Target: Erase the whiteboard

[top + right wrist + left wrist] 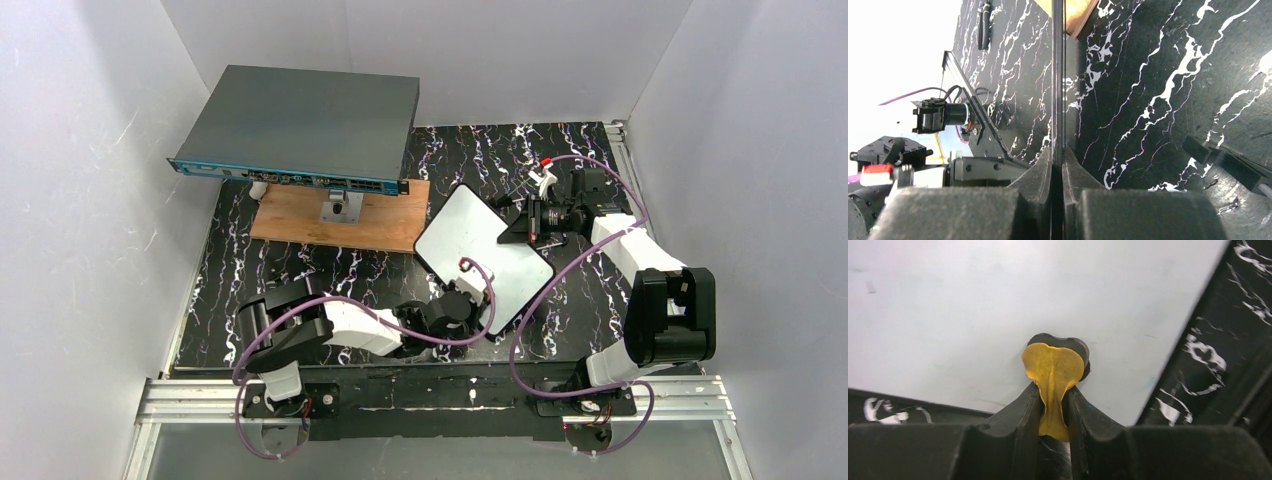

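Note:
The whiteboard (pixel 470 240) lies tilted at the table's middle, its white face (pixel 973 305) showing only faint grey traces. My left gripper (pixel 463 290) is over the board's near edge. It (pixel 1053 390) is shut on a yellow eraser pad with a black backing (pixel 1054 365), whose end presses against the board. My right gripper (pixel 524 220) is at the board's far right edge beside its black stand. In the right wrist view the board shows edge-on as a thin dark line (pixel 1058 75), and that gripper (pixel 1058 152) is shut on it.
A large grey box with a blue front edge (pixel 300 125) stands at the back left over a brown wooden plank (pixel 340 222). The table is black marble (pixel 300 270). White walls close in on three sides. Purple cables loop from both arms.

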